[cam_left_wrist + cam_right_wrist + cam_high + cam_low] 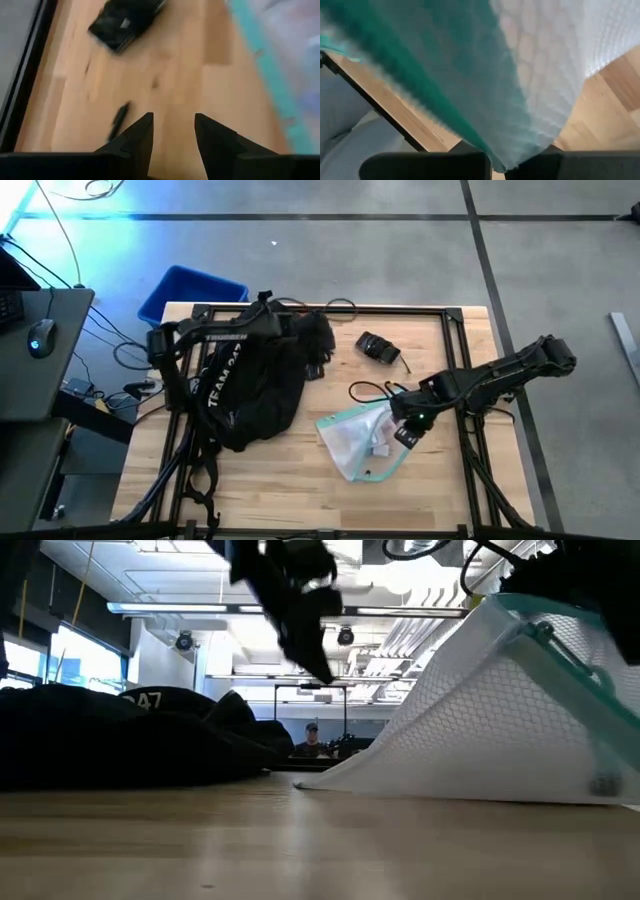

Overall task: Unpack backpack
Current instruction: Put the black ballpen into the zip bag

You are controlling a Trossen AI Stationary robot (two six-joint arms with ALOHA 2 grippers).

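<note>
The black backpack [250, 390] lies flat on the left half of the wooden table. My left gripper [322, 348] hangs just past the backpack's far right end, open over bare wood [172, 125] and holding nothing. A white mesh pouch [358, 442] with teal trim lies right of the backpack, and my right gripper [408, 423] is shut on it. A small black object [378, 348] rests on the table beyond the pouch, and it also shows ahead of the left fingers [125, 22]. My right gripper holds the mesh pouch by its teal-trimmed edge [495, 152], at the pouch's right end, coming from above and slanting down. The cloth covers the fingertips. That end is raised, and the pouch slopes down to its left edge [312, 783], which rests on the table.
A blue bin [190, 292] stands on the floor beyond the table's far left corner. A black cable loop [368, 390] on my right gripper hangs in the air above the table. Bare wood runs along the near edge [300, 490]. A person shows far off in the room [313, 740].
</note>
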